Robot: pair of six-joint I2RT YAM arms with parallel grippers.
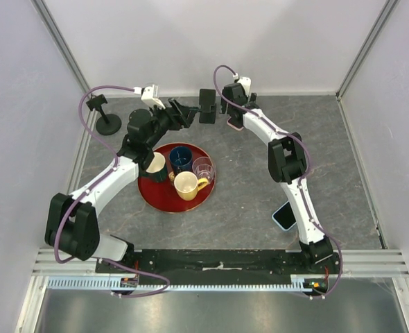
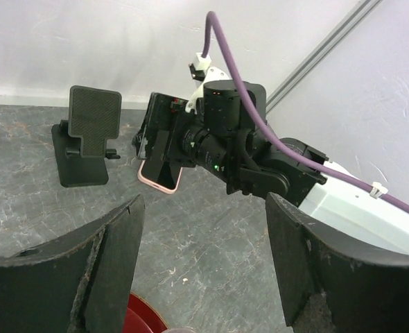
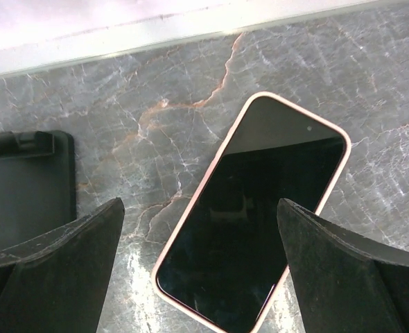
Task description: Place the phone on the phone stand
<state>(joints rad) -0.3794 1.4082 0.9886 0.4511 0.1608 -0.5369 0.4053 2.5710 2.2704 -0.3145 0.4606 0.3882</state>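
Right wrist view: a phone [image 3: 253, 208] in a pale pink case lies flat, screen up, on the grey marbled counter [image 3: 121, 104]. The right gripper [image 3: 199, 208] hovers over it with its fingers wide apart, one on each side, touching nothing. The phone lies diagonally between the fingers, not square to them. The black phone stand [image 3: 24, 180] sits just beside the phone, at the left edge of this view.

Left wrist view: the left gripper [image 2: 203, 208] is also spread and empty, facing the upright stand and the right arm's wrist from nearby.

The step in hand appears to be grasping the phone. To do it well, the right wrist likely needs to turn until the fingers face the phone's long edges. It should then lower until the tips reach the counter, since the phone is thin and lies flat. A centred pinch should limit swinging when the phone is tipped onto the stand's lip.
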